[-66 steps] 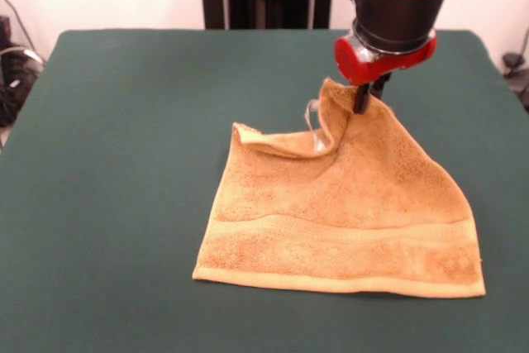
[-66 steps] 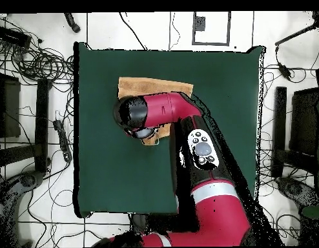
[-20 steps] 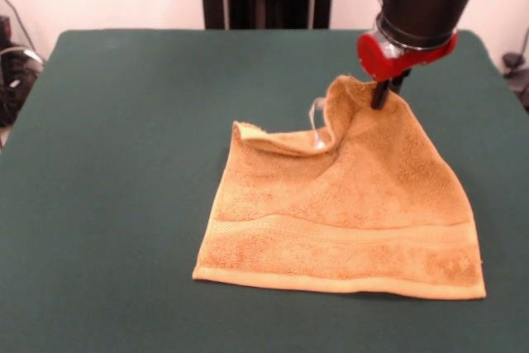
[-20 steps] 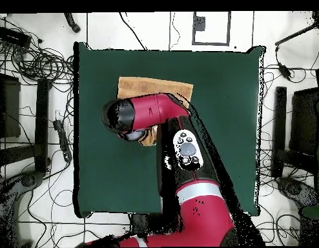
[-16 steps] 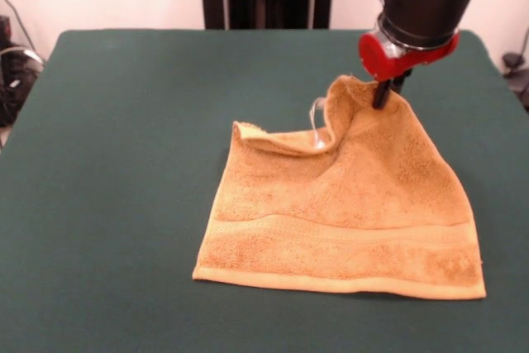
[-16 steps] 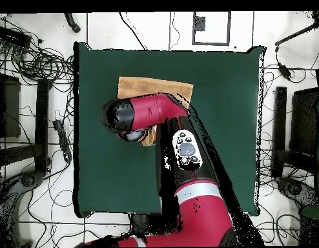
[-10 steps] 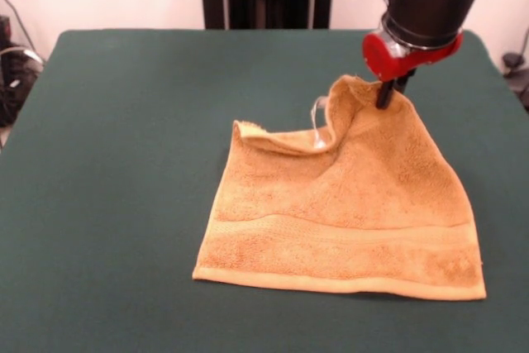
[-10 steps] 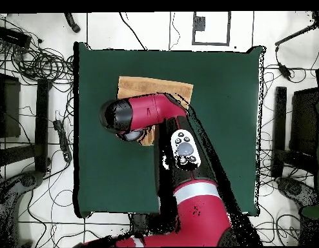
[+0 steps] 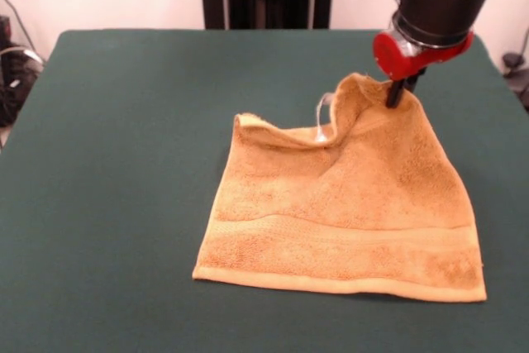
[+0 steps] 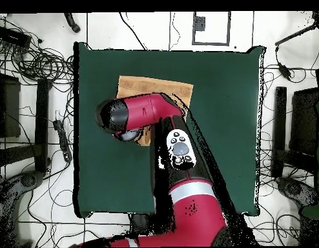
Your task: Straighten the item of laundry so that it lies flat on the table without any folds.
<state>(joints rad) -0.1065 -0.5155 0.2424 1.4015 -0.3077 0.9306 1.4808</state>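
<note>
Since the earlier frame, the red-and-black gripper (image 9: 397, 95) has shifted right, pinching the raised far corner of the golden-orange terry-cloth towel (image 9: 347, 217) right of centre on the dark green felt-covered table (image 9: 124, 163); a small white tag (image 9: 321, 117) hangs below the fold. Overhead, the arm hides most of the towel (image 10: 155, 86), upper centre.

A dark green cloth-covered table (image 9: 124, 163) carries a single golden-orange towel (image 9: 347, 221). The towel's near edge lies flat; its far corner rises off the surface.
</note>
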